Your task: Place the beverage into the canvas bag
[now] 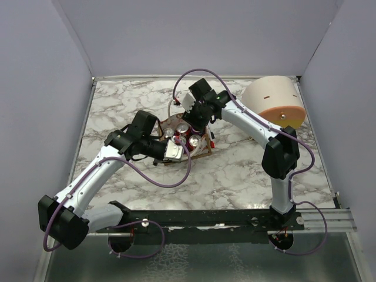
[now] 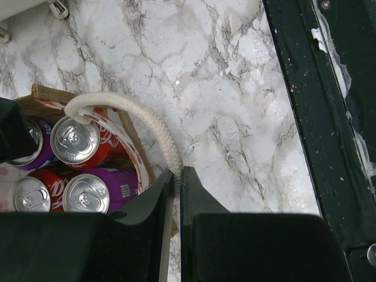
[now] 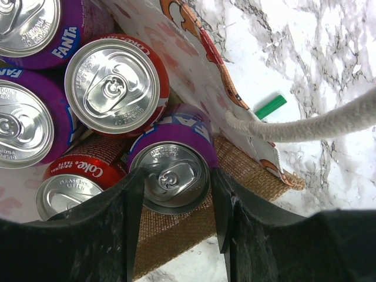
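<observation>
The small brown canvas bag (image 1: 200, 150) stands at the table's middle with several red and purple cans in it. My right gripper (image 1: 192, 120) is over the bag, and in the right wrist view it (image 3: 176, 175) is part open around a purple Fanta can (image 3: 175, 130), upright above the bag's burlap edge (image 3: 176, 235) next to a red Coke can (image 3: 111, 85). My left gripper (image 2: 177, 171) is shut on the bag's white rope handle (image 2: 147, 117) at the bag's near side, and it also shows in the top view (image 1: 175, 151). More cans (image 2: 75, 141) show inside.
A cream dome-shaped container (image 1: 276, 101) with an orange rim lies at the back right. A small green object (image 3: 270, 107) lies on the marble beside the bag. The bag's other rope handle (image 3: 311, 126) stretches off to the right. The dark rail (image 2: 329, 117) runs along the near edge.
</observation>
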Robot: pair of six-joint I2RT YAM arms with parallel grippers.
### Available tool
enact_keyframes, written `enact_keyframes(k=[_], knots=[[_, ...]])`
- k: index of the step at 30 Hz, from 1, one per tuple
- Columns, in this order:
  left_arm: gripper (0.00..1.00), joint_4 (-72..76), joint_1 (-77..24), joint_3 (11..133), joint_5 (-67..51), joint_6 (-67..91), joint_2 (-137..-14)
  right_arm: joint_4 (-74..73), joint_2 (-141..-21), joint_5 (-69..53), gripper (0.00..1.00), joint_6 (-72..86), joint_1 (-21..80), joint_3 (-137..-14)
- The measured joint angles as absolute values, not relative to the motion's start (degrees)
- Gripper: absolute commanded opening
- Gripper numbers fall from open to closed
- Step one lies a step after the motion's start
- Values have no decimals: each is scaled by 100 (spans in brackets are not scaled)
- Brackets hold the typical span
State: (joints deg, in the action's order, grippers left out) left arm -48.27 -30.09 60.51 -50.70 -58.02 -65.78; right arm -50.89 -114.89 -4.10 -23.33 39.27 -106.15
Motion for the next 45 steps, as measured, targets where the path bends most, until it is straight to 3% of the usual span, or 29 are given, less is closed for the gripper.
enact_keyframes(k=[30,45], knots=[[0,-4831,-3009,6040,-5050,-5846,-6567,-4193,-11679,329,44,-2436,3927,-10525],[0,-4821,-3009,6040,-5030,-5791,-6567,-4106,-11260,-296,47,-2427,3898,-10079]])
